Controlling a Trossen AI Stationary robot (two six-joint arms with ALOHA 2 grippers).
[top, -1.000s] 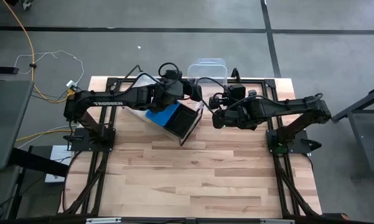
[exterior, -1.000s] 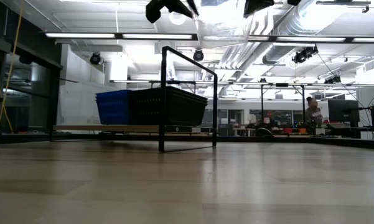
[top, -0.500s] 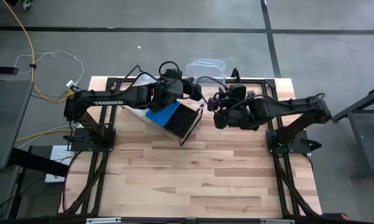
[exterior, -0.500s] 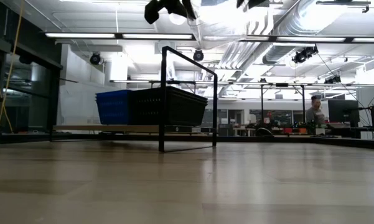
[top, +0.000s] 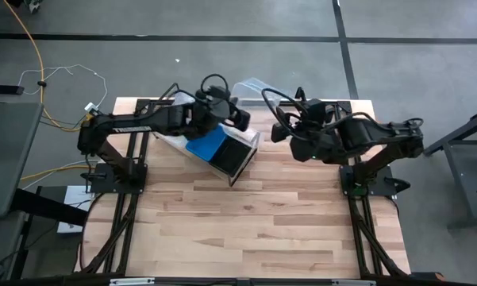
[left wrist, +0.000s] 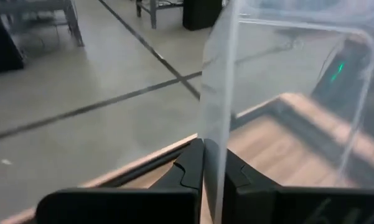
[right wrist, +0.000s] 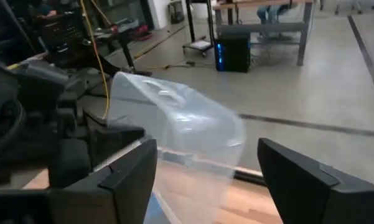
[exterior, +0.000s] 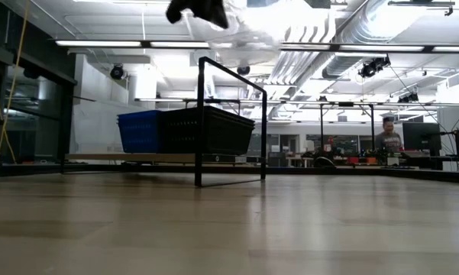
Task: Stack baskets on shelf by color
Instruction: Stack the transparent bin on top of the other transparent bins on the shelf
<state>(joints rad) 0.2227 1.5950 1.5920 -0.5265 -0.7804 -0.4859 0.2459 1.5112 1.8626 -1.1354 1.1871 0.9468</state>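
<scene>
The left gripper is clamped on one wall of the clear basket and holds it in the air above the back edge of the table, over the shelf; in the left wrist view the clear wall stands pinched between the two dark fingers. One second ago the right gripper gripped the same basket from the other side; it has since let go, its fingers now stand wide apart, and it has risen, clear of the basket. In the right wrist view the clear basket sits ahead of the spread fingers, apart from both. The basket has shifted left and now hangs tilted. In the shelf, a blue basket and a black basket sit side by side, touching, unchanged from the earlier frames; the low view shows them at the same level.
</scene>
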